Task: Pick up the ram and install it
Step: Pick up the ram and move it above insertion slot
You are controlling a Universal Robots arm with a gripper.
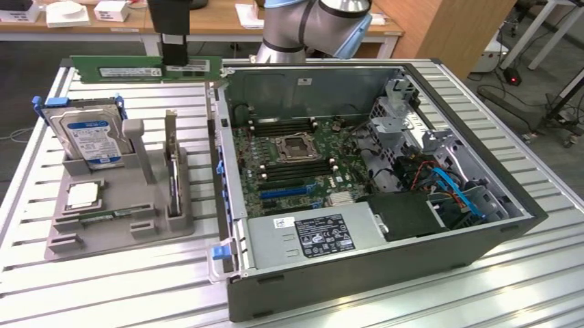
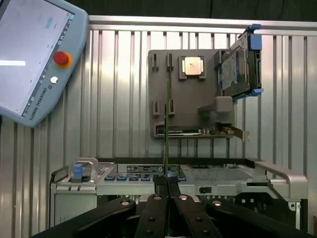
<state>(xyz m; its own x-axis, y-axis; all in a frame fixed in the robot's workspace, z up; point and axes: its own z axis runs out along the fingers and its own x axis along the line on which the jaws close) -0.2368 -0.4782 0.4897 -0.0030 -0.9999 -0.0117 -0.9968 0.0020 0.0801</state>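
Note:
My gripper (image 1: 174, 63) is shut on the ram (image 1: 119, 70), a long green stick with a white label strip. It hangs level in the air above the table's back edge, at the exterior view's left, behind the grey holder (image 1: 55, 236) and beside the open computer case (image 1: 365, 287). In the wrist view the ram (image 2: 166, 119) shows edge-on as a thin line rising from between the black fingers (image 2: 153, 208) of the gripper (image 2: 166, 184). The case (image 2: 223, 176) lies just below it. A second green stick (image 2: 181, 132) stands on edge in the holder (image 2: 158, 89).
The holder also carries a silver hard drive (image 1: 91, 137) in a blue bracket, a square processor chip (image 1: 82, 195) and an upright card (image 1: 171, 160). Dark memory slots (image 1: 278, 126) flank the socket (image 1: 297, 146) on the motherboard. A teach pendant (image 2: 34, 54) lies on the slatted table (image 1: 109, 287).

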